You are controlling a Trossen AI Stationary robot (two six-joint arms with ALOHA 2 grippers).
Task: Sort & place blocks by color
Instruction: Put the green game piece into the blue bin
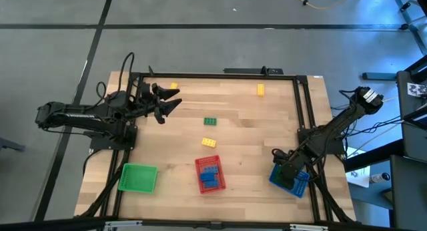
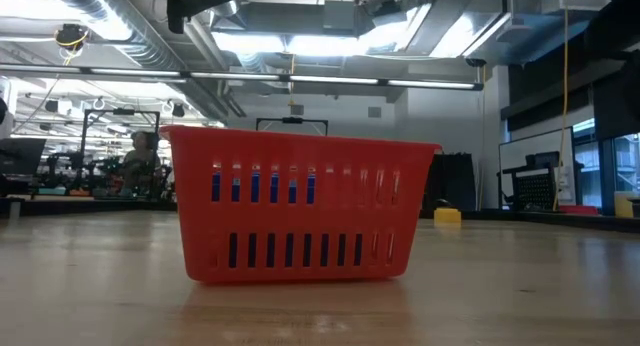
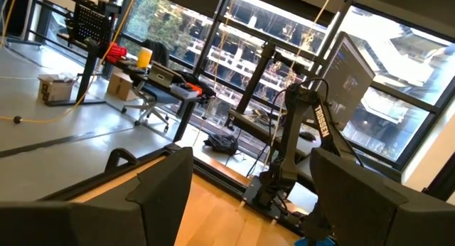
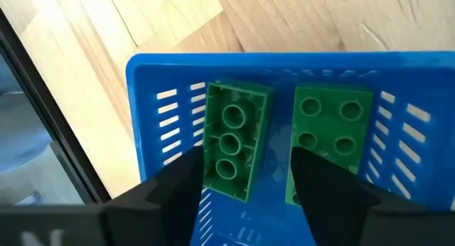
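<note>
My right gripper [image 4: 249,185] is open and points down into the blue tray [image 4: 153,75] at the table's near right corner [image 1: 290,179]. Two green blocks lie in that tray: one [image 4: 233,141] tilted, with its lower end in the gap beside one finger [image 4: 174,185], the other [image 4: 328,132] past the other finger. My left gripper [image 1: 170,101] is open in the air at the far left, holding nothing. A green block [image 1: 211,121] and yellow blocks [image 1: 209,142] [image 1: 174,86] [image 1: 260,90] lie on the table. My right gripper comes from above with its fingers apart. One finger's edge stands right beside the lower end [image 4: 226,188] of the tilted green block, which lies in the tray. Whether the finger touches it, I cannot tell.
A red tray [image 1: 209,173] near the front middle holds blue blocks [image 2: 265,186], seen through its slots in the low view. A green tray [image 1: 138,177] stands at the near left. A black frame [image 1: 299,104] runs along the table's edges.
</note>
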